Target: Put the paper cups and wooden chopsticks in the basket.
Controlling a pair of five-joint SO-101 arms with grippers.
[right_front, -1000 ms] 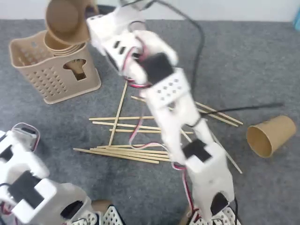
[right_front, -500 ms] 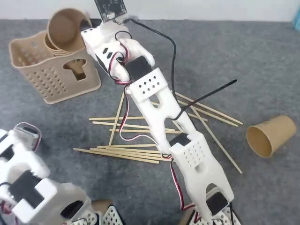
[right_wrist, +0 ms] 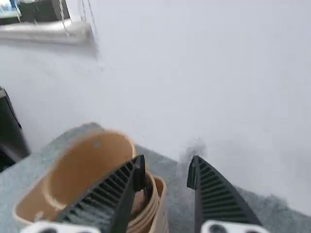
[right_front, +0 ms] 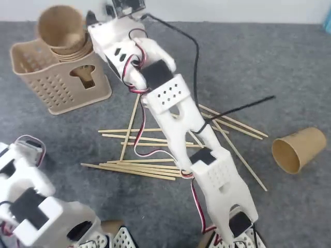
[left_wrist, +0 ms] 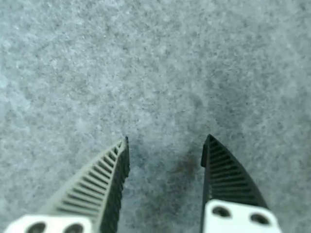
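High view: the basket (right_front: 36, 85) stands at the far left corner of the grey mat (right_front: 269, 62). It holds a nest of stacked cups (right_front: 77, 51), of which only the rims show. The top paper cup (right_front: 61, 26) sits in that nest, mouth up and slightly tilted, rising above the basket rim.

The right arm (right_front: 176, 103) stretches from the near edge to the basket, its wrist just beside the top cup. From this angle its claw tips show at the far end of the wrist body.

Right wrist view: the right gripper (right_wrist: 165, 167) has its jaws apart, with a plain gap between them. The top cup lies against the outer side of one finger (right_wrist: 124, 189), and the rims of the nest show low in the gap. Whether a finger touches the cup wall cannot be made out.

A loose paper cup (right_front: 300, 150) lies on its side at the right, well apart from the basket, mouth toward the wooden chopsticks (right_front: 139, 168). These lie scattered flat mid-mat — several pass under the right arm, so no count is possible. A black cable (right_front: 243, 106) trails over them.

The left arm (right_front: 31, 206) sits at the near left corner, cut off by the frame edge.

Left wrist view: the left gripper (left_wrist: 165, 143) hangs over bare mat, jaws apart, with nothing between them.
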